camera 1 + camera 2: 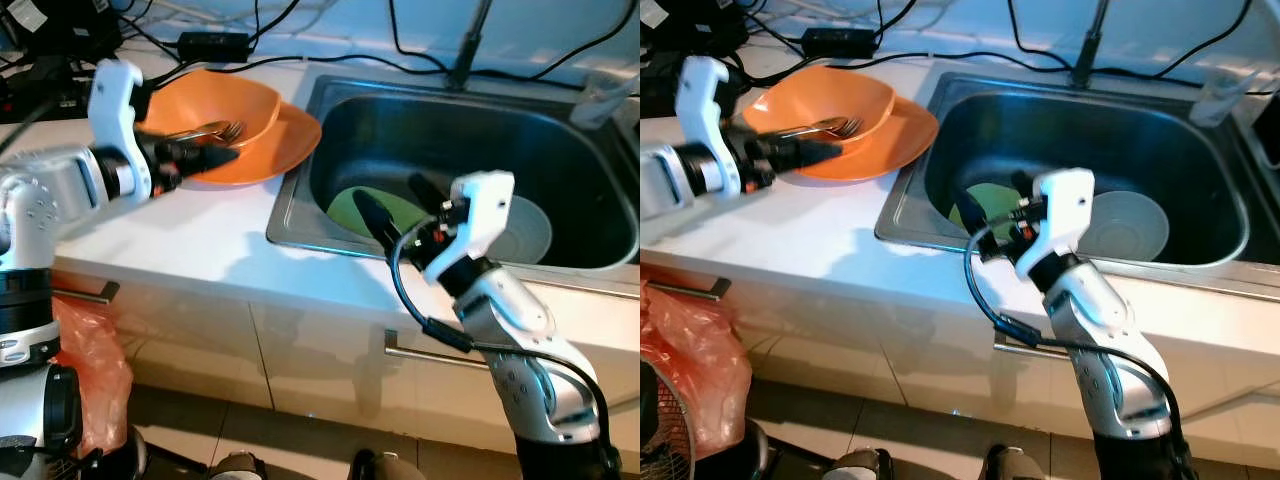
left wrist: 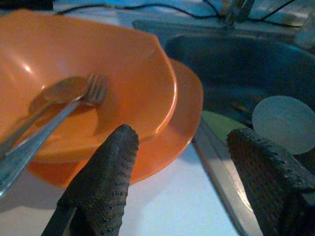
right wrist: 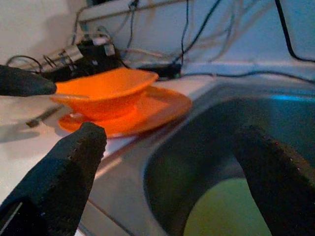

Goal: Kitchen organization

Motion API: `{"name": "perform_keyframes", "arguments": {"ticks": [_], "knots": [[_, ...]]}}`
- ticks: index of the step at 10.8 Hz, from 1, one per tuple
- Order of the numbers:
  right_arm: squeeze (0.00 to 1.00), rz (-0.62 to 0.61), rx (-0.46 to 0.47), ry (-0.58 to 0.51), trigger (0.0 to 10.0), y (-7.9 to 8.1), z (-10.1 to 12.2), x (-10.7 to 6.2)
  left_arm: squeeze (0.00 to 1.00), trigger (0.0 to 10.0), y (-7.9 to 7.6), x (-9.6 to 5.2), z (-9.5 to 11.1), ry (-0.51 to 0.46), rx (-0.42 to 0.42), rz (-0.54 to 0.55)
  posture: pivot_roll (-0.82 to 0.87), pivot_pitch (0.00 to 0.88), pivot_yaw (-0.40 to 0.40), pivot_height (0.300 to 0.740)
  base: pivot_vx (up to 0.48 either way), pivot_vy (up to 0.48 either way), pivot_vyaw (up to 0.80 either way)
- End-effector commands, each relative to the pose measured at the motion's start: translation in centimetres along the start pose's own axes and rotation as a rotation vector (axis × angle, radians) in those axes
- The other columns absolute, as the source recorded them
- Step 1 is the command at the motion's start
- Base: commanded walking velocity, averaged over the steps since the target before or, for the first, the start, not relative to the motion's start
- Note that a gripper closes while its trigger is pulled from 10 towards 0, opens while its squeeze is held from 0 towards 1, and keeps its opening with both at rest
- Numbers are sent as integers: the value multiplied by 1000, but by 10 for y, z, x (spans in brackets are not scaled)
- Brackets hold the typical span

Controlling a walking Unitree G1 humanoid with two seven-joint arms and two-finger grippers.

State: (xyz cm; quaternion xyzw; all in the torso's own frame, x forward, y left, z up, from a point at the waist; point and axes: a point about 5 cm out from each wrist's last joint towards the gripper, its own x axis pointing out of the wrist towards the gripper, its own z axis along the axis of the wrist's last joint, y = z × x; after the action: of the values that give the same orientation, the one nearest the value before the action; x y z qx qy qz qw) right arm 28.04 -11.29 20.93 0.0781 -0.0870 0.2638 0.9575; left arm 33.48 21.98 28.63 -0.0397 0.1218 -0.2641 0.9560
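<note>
Head views: upper left of the frame, 1 orange bowl rests on 1 orange plate on the white surface, holding 1 fork and 1 spoon. The left tool, seemingly open, sits at the bowl's near rim.

Left wrist view: its fingers are spread, empty.

Right wrist view: right tool open, empty, over the sink, where 1 green plate lies.

Risk: nudging the bowl may slide it off its plate or spill the cutlery.
</note>
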Motion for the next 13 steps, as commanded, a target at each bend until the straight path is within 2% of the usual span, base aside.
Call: {"name": "perform_keyframes", "arguments": {"ticks": [1,3,5,7,9,12,13], "knots": [[0,-1,-14,-1,10000,-3,0,1,0,10000,-3,-3,10,-52,-8,-17,-4,78,-17,740,0,0,0],[0,9,-16,1,10000,-3,-1,2,0,10000,8,-4,10,-85,-33,59,-4,77,-23,740,0,0,0],[0,17,-20,-1,10000,-3,0,4,0,10000,28,-4,14,-167,-25,273,-8,62,-31,740,0,0,0],[0,22,-24,-6,10000,-3,0,7,0,10000,59,-15,22,-232,29,573,-7,54,-30,740,0,0,0],[0,23,-24,-9,10000,-3,0,8,0,10000,69,-21,28,-289,70,651,-8,51,-26,740,0,0,0],[0,42,-15,-7,10000,2,-2,7,0,10000,80,-10,4,-242,60,683,-14,48,-26,740,0,0,0],[0,45,-14,-5,10000,3,-2,7,310,10000,84,-10,-4,-214,63,708,-13,47,-26,740,0,0,0]]}}
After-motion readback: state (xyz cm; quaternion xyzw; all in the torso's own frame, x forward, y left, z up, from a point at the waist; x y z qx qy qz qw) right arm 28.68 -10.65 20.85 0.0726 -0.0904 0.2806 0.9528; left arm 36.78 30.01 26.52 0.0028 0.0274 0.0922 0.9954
